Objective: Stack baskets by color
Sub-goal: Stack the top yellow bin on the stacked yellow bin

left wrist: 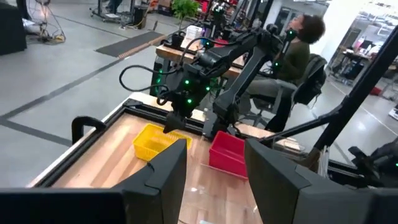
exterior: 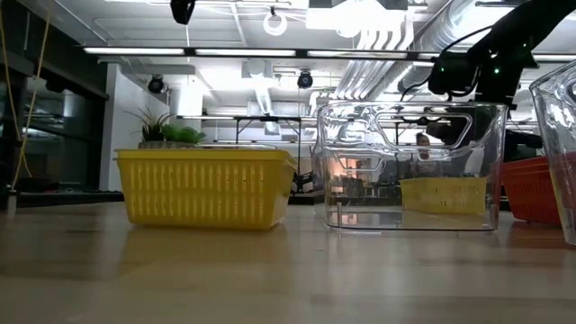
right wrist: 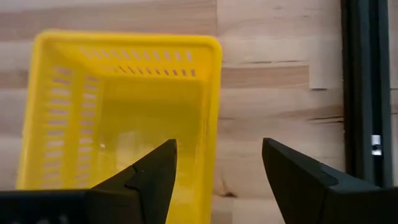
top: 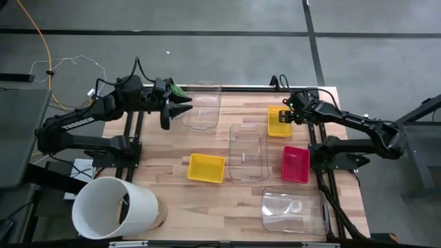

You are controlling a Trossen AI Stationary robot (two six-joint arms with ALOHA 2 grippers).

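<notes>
A yellow basket rests on its base at the far right of the table. My right gripper hangs open just above it, pointing steeply down. One finger is over the basket's inside and the other outside its side wall; neither touches it. A second yellow basket sits near the middle. A pink-red basket is at the right. Clear baskets stand at the far side, the middle and the near right. My left gripper waits open, raised, at the far left.
A big white tub stands upright at the near left corner. A small green plant stands at the far edge by my left gripper. A person sits beyond the table's right side. Bare wood lies between the baskets.
</notes>
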